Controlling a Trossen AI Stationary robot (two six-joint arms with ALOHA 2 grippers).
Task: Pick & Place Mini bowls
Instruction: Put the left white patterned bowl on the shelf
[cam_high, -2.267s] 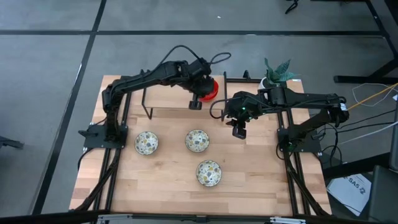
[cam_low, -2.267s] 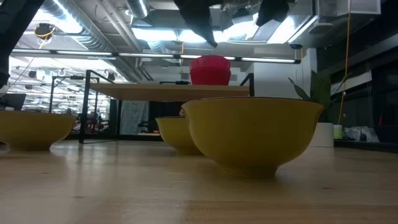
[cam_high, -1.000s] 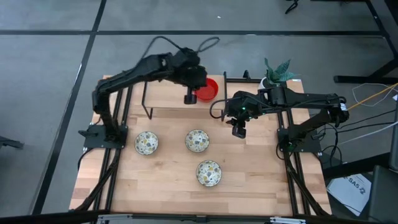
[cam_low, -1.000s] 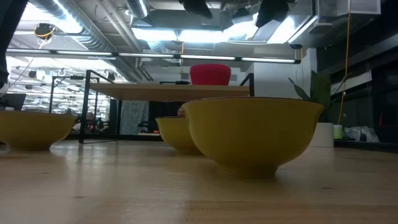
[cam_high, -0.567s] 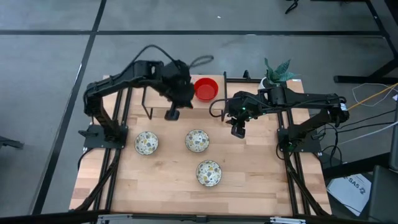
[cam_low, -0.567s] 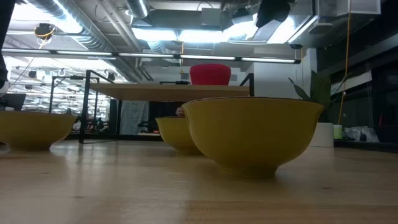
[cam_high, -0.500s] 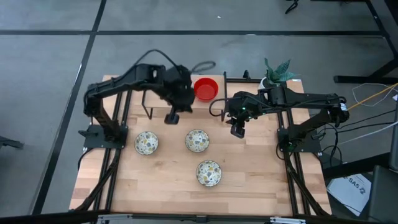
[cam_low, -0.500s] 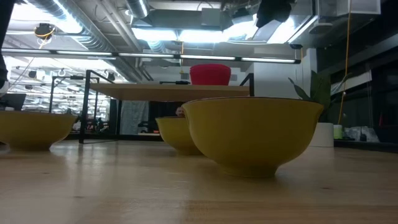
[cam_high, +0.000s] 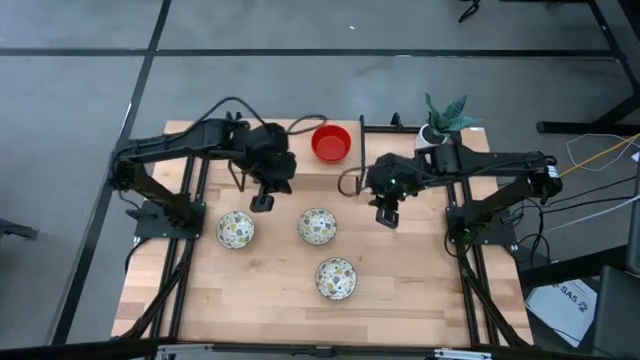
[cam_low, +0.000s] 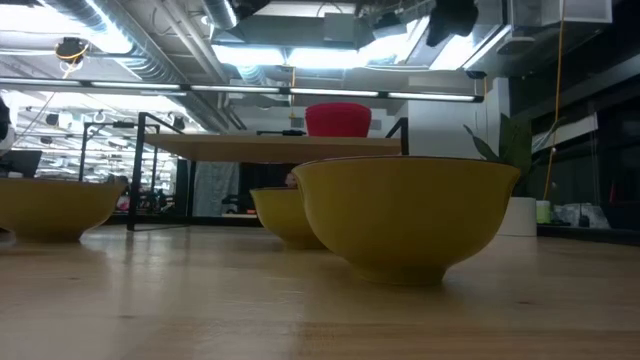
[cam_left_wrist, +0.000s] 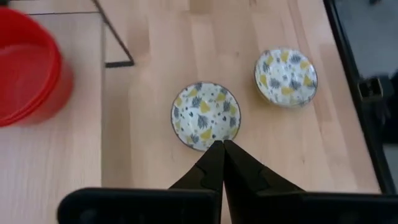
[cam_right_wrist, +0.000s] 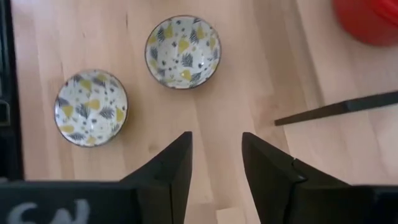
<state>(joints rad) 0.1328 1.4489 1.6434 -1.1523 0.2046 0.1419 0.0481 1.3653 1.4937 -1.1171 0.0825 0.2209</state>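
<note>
Above the wooden table (cam_high: 250, 300), the left gripper (cam_high: 261, 202) hangs empty with fingers pressed together, one patterned bowl (cam_high: 236, 229) just beside it and the red bowls (cam_high: 331, 143) stacked well beyond. The right gripper (cam_high: 386, 218), fingers parted and empty, hovers near the middle patterned bowl (cam_high: 317, 226).

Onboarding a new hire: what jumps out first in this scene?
The red bowls, stacked on the raised shelf at the table's far edge, stand out most. Three patterned bowls sit in a loose triangle on the wooden table. Above them hang the left gripper, shut, and the right gripper, open and empty.
</note>
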